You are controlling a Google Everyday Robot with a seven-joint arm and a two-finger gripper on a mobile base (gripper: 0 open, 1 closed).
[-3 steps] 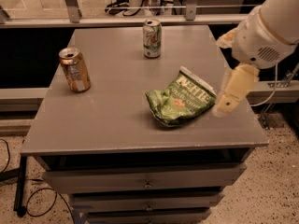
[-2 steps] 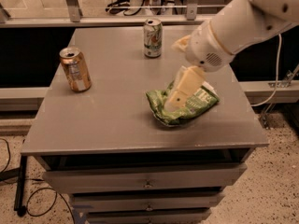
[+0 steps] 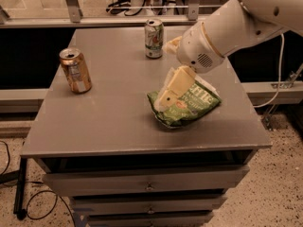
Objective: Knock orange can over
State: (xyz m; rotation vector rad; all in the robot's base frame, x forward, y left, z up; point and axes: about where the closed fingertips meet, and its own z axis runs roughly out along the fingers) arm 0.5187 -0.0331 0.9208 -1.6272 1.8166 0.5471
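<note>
Orange can (image 3: 75,71) stands upright on the desk (image 3: 118,122), well to the left of the green bag (image 3: 189,105) and a little farther back; copper body, pale label patch, silver top with the opening showing; not tipped, standing on its own. Hand (image 3: 163,100) hangs right at the green bag, at its left end; cream-coloured, pointing down and to the left; from where I stand it overlaps the bag's left edge; whether it touches the bag I cannot tell; whether the hand is apart or together I cannot tell either, it shows as one pale block. Hand is well apart from the orange can, bare desk between them. Arm (image 3: 227,30) comes in from above and to the right of the green bag; thick white casing ending in a round wrist just above the bag's top edge. Green bag is crumpled and lies on the desk toward its right edge; lettering on it too small to read. White-and-green can (image 3: 154,38) stands upright behind the green bag, slightly to its left, near the desk's far edge; well apart from the orange can. Below the green bag, under the desk top, drawers (image 3: 147,186) run across the front; speckled floor (image 3: 279,183) down to the bag's right.
</note>
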